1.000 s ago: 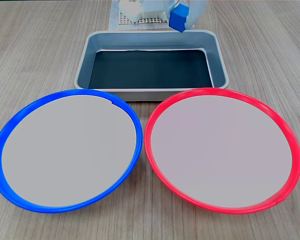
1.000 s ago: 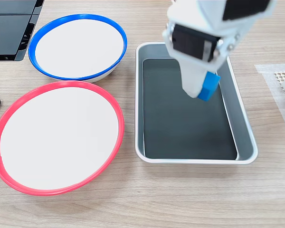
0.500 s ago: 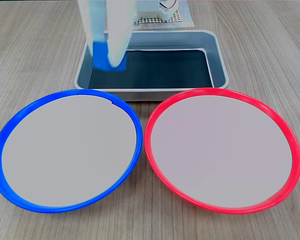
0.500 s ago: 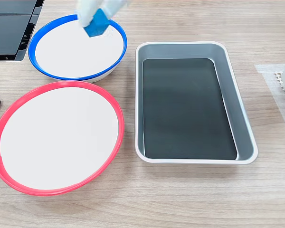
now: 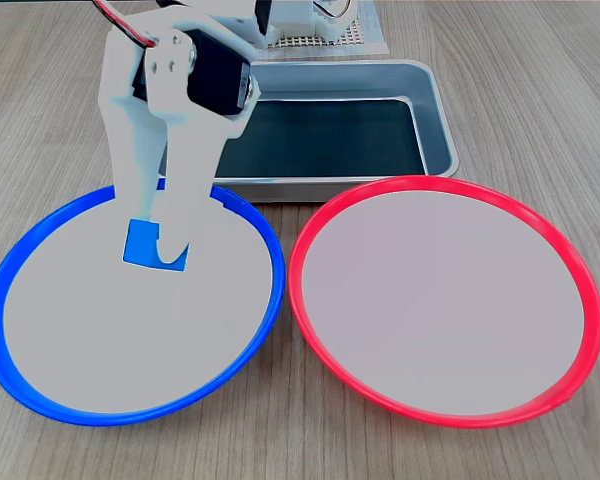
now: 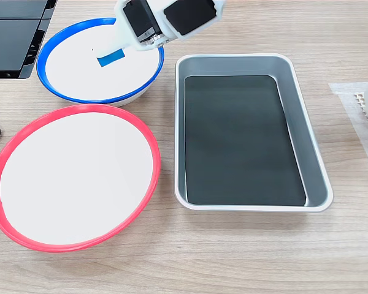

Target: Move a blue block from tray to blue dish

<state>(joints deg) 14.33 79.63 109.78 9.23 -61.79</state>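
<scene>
1. The blue block (image 5: 145,243) is inside the blue dish (image 5: 40,395), between the tips of the claw (image 5: 152,245), which appears closed on it. Transfer nearly done; release and retreat remain, in my judgement.
2. Whether the block rests on the dish floor cannot be told: the fingers cover part of it.
3. The tray (image 5: 435,115) beyond holds nothing visible; the arm hides its left end.

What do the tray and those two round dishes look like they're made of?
The tray looks like brushed metal: dull grey sheen, rolled rim, with a dark matte floor. The blue dish and red dish look like plastic: glossy coloured rims, flat pale centres.
</scene>
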